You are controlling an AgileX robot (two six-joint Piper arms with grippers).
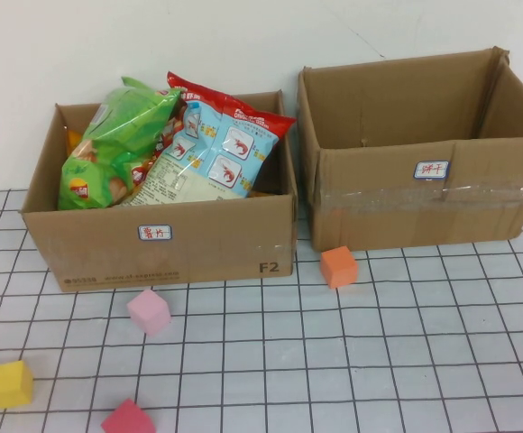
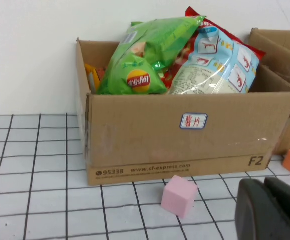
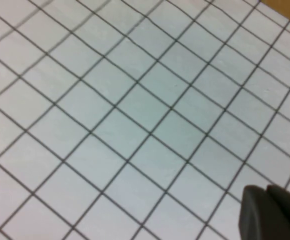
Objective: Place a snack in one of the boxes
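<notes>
The left cardboard box (image 1: 162, 244) holds a green chip bag (image 1: 117, 149) and a blue-and-red shrimp snack bag (image 1: 212, 149), both sticking up above its rim. Beside it, the right cardboard box (image 1: 424, 203) shows a bare inside. Neither gripper appears in the high view. In the left wrist view my left gripper (image 2: 264, 184) is shut and empty, high over the table in front of the left box (image 2: 185, 145), with the green bag (image 2: 140, 60) and shrimp bag (image 2: 215, 65) beyond. My right gripper (image 3: 265, 192) is shut and empty above the bare grid-patterned cloth.
Foam cubes lie on the grid cloth in front of the boxes: orange (image 1: 339, 266), pink (image 1: 149, 311), yellow (image 1: 11, 383) and red (image 1: 128, 419) at the near edge. The pink cube (image 2: 179, 196) sits well away from my left gripper. A white wall stands behind the boxes.
</notes>
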